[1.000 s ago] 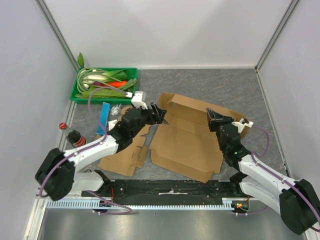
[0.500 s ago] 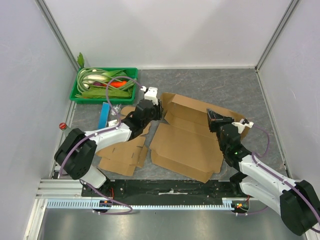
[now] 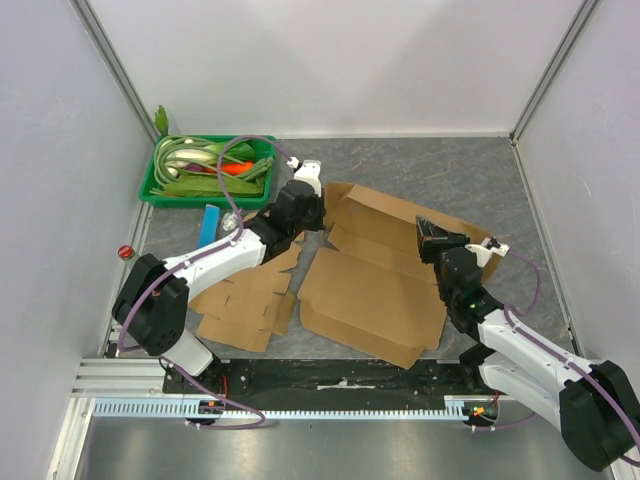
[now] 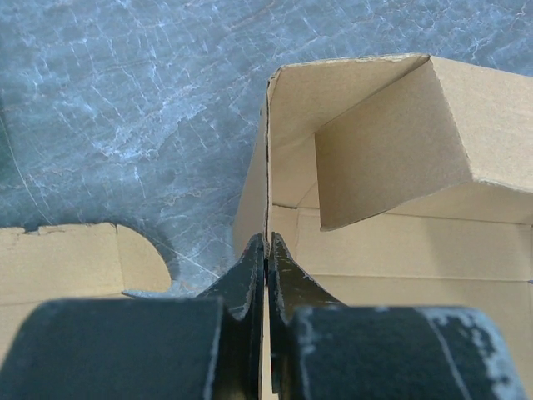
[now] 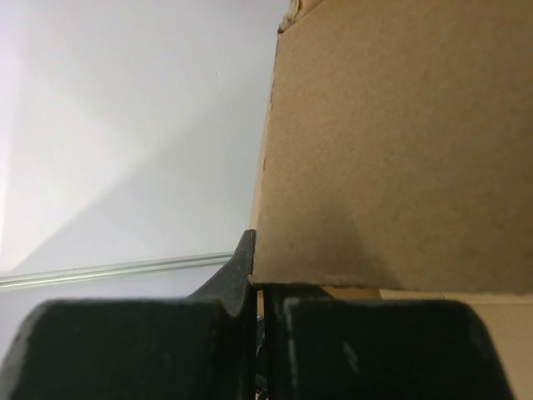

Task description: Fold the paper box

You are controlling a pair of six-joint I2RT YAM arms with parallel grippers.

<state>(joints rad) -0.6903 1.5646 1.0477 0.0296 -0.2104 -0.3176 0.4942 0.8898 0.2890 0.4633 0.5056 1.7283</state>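
The left fingers (image 4: 246, 283) and right fingers (image 5: 240, 277) each pinch a thin wall of the matte brown cardboard box (image 3: 370, 290)

Brown cardboard of the box (image 5: 400, 142) filled the upper right of the frame, one flat panel standing upright, its left edge running nearly vertical. Surface plain, slightly shadowed toward the bottom. Right gripper (image 5: 260, 293) sat directly below the panel's lower left corner, jaws closed together on its bottom edge. Dark fingers (image 5: 236, 282) tapered to a point touching that corner. A paler cardboard strip showed under the panel, right of the gripper. Left of the box: a plain white wall (image 5: 125, 108). A thin pale rail (image 5: 108, 271) ran along the wall's base, ending near the fingers.
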